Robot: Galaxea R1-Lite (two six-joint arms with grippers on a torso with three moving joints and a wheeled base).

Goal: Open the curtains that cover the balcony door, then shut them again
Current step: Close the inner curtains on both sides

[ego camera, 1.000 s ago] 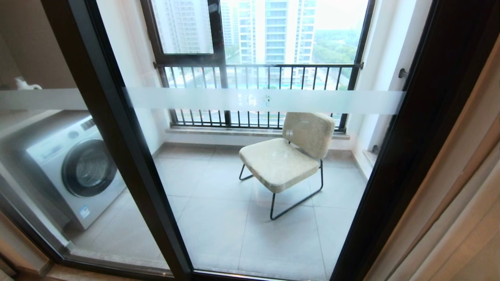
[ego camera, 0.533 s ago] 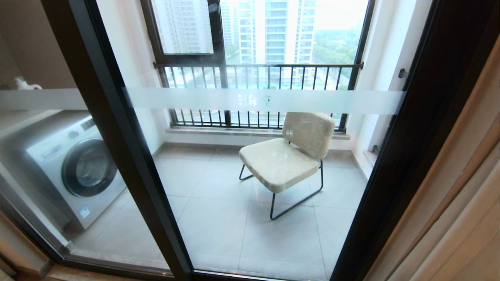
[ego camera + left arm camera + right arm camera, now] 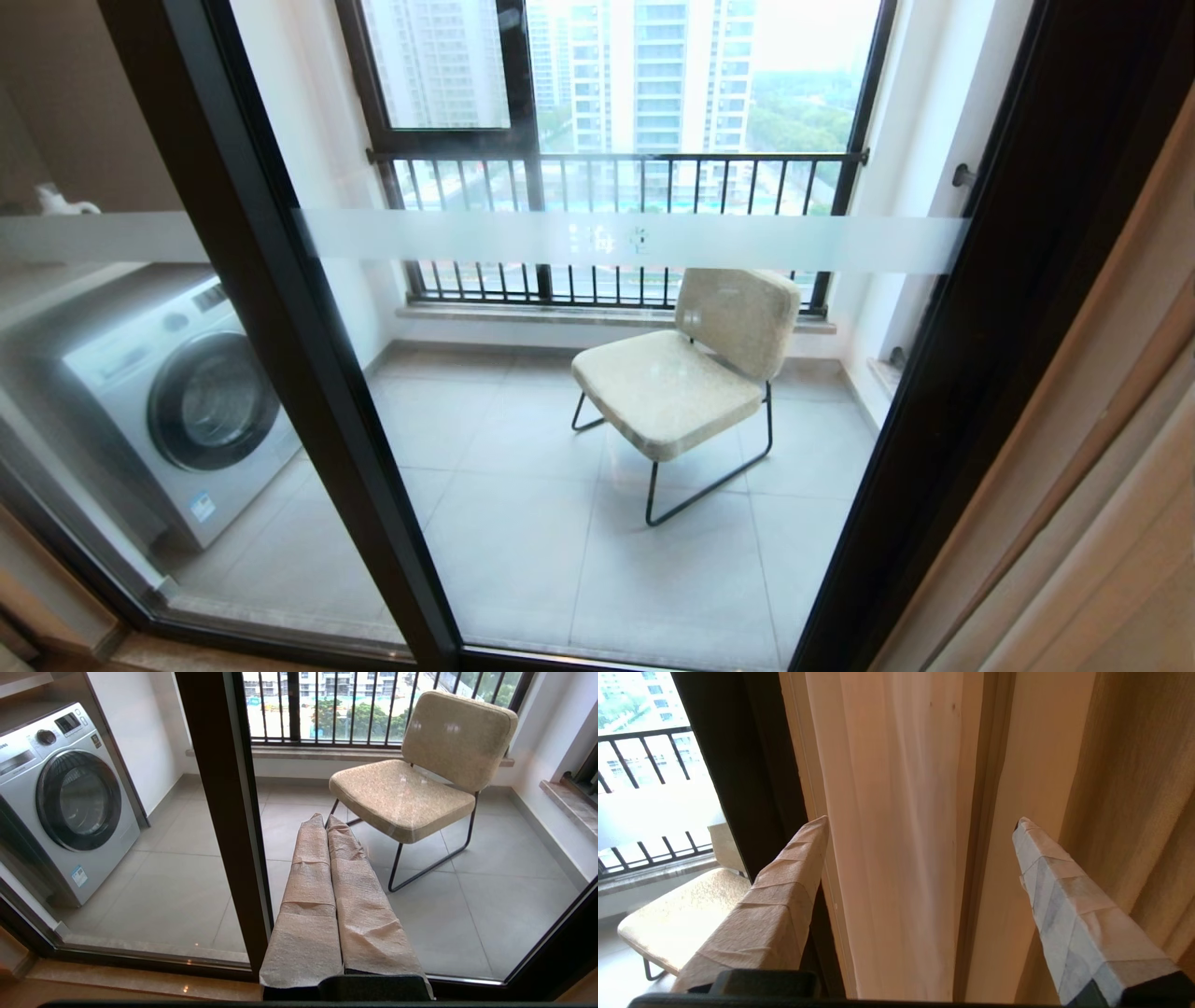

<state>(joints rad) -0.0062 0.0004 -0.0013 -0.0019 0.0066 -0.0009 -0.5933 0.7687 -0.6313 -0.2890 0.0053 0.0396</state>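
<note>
Facing bunched curtains (image 3: 896,835) beside balcony door (image 3: 597,243), right gripper (image 3: 920,826) spread, left gripper (image 3: 327,821) pressed together

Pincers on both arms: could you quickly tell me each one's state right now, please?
Left pincer: closed, holding nothing.
Right pincer: open, facing the curtains, gripping nothing.

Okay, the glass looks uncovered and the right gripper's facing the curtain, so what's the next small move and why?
Probably ease the right gripper forward and shut it on the sheer curtain. Its fingers stand wide apart with the bunched sheer between them, untouched, and the balcony door is uncovered, so closing comes next. The left gripper is shut and idle.
</note>
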